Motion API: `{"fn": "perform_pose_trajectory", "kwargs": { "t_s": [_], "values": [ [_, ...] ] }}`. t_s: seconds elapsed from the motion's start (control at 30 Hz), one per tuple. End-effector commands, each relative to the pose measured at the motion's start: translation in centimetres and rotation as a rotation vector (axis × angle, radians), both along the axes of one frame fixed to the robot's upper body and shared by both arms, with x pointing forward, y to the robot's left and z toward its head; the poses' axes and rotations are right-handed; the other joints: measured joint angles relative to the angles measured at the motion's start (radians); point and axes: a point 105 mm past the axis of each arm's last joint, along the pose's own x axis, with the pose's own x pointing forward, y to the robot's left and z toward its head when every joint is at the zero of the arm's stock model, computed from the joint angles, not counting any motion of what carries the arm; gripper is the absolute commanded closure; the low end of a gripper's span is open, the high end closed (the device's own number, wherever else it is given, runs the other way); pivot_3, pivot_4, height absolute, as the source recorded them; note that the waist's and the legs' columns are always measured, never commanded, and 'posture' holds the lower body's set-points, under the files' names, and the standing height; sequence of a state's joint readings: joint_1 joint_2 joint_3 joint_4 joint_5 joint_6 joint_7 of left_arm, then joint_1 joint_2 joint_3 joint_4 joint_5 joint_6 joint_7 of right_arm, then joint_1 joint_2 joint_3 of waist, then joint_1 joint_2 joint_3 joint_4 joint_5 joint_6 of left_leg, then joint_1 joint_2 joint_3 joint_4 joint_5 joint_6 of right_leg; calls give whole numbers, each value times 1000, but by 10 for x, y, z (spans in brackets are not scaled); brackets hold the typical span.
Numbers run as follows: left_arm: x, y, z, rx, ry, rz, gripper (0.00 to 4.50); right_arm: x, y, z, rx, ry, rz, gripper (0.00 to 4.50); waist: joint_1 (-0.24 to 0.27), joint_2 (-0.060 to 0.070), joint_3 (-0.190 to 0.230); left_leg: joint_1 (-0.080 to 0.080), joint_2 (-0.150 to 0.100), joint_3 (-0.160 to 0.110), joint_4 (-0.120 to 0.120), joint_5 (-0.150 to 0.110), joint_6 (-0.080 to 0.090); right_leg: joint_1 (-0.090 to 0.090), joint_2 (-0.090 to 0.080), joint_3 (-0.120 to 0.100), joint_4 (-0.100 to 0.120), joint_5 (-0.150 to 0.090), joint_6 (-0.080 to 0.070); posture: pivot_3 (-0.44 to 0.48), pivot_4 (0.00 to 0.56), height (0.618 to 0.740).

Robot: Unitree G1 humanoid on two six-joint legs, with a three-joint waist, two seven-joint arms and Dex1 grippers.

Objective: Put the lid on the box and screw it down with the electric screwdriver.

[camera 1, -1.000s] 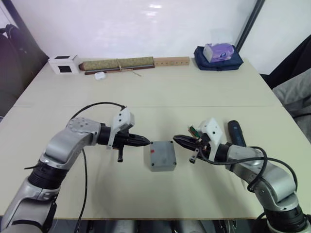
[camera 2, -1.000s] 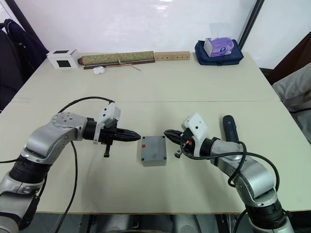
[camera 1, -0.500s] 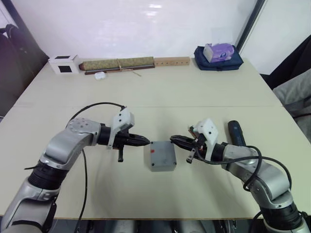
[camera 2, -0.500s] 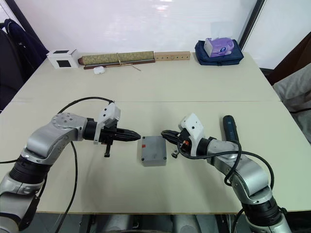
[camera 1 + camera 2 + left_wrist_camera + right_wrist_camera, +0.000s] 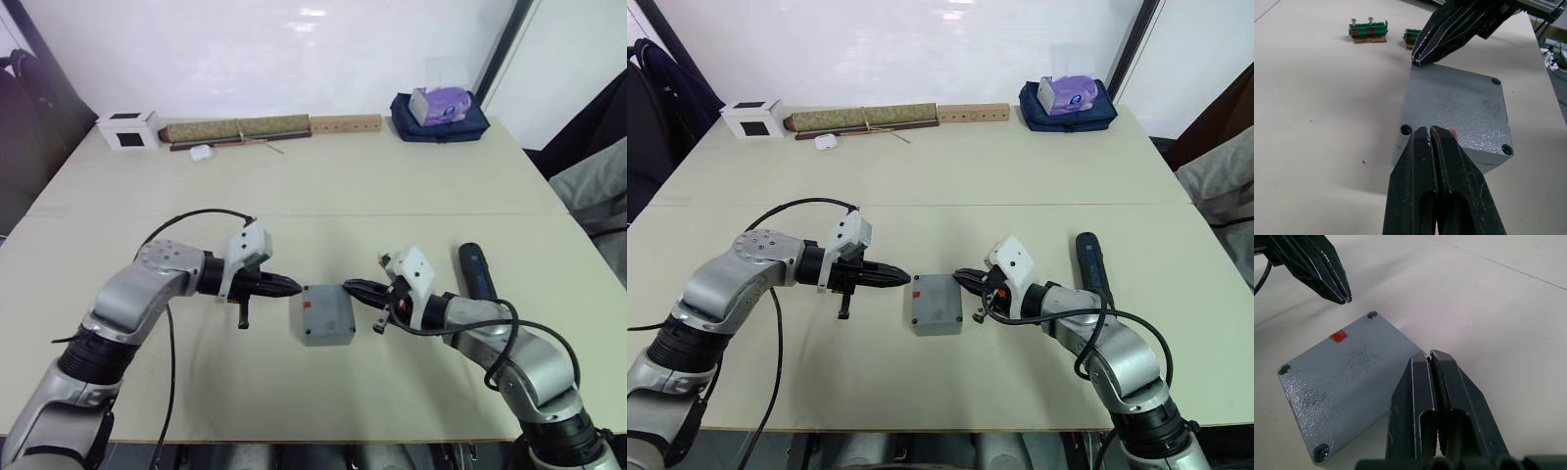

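Your bench [image 5: 392,176] is carrying the box [image 5: 328,313] mid-front with the lid [image 5: 1459,110] sitting on it. Left gripper [image 5: 297,286] and right gripper [image 5: 347,286] are flanking it, jaws closed, the left empty, the right holding a small screw. The electric screwdriver [image 5: 477,270] is lying beside the right arm.

Left pincer [image 5: 297,287] closed, right pincer [image 5: 347,287] closed, arms low, tips pointing toward each other
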State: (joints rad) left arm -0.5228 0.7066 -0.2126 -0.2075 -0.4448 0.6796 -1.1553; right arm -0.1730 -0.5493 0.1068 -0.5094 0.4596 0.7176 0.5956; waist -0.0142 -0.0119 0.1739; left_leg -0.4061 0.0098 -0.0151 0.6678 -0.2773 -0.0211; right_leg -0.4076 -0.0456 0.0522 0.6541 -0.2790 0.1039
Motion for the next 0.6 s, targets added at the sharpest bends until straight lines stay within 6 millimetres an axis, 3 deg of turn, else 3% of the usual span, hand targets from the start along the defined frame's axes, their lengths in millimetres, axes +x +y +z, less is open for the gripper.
{"fn": "perform_pose_trajectory", "kwargs": {
  "t_s": [0.03,0.13,0.27,0.3,0.43,0.47,0.57,0.6],
  "values": [
    [-1,-2,9,-11,-41,-17,4500,0,2,6,12,-34,4,4449,0,0,0,0,0,0,0,0,0,0,0,0,0,0,0,0,150,740],
    [-1,-2,10,-15,-41,-18,4500,0,1,7,14,-33,6,3806,0,0,0,0,0,0,0,0,0,0,0,0,0,0,0,0,150,740],
    [0,-3,14,-35,-43,-17,4500,1,-5,12,-1,-46,-1,2128,0,0,0,0,0,0,0,0,0,0,0,0,0,0,0,0,150,740],
    [1,-4,15,-38,-44,-18,4500,1,-6,13,-3,-49,-4,1887,0,0,0,0,0,0,0,0,0,0,0,0,0,0,0,0,150,740],
    [3,-9,25,-82,-58,-26,4500,6,-24,31,6,-65,-52,289,2,0,0,0,0,0,0,0,0,0,-1,0,0,0,0,0,150,740],
    [4,-10,27,-88,-64,-28,4500,7,-30,36,15,-63,-78,71,1,0,0,0,0,0,0,0,0,0,0,0,0,0,0,0,150,740],
    [4,-13,34,-95,-91,-43,4500,8,-50,50,35,-35,-151,71,1,0,0,0,0,0,0,0,0,0,0,0,0,0,0,0,150,740],
    [3,-17,41,-111,-106,-62,4500,11,-66,56,18,-9,-213,71,1,0,0,0,0,0,0,0,0,0,0,0,0,0,0,0,150,740]
  ]
}}
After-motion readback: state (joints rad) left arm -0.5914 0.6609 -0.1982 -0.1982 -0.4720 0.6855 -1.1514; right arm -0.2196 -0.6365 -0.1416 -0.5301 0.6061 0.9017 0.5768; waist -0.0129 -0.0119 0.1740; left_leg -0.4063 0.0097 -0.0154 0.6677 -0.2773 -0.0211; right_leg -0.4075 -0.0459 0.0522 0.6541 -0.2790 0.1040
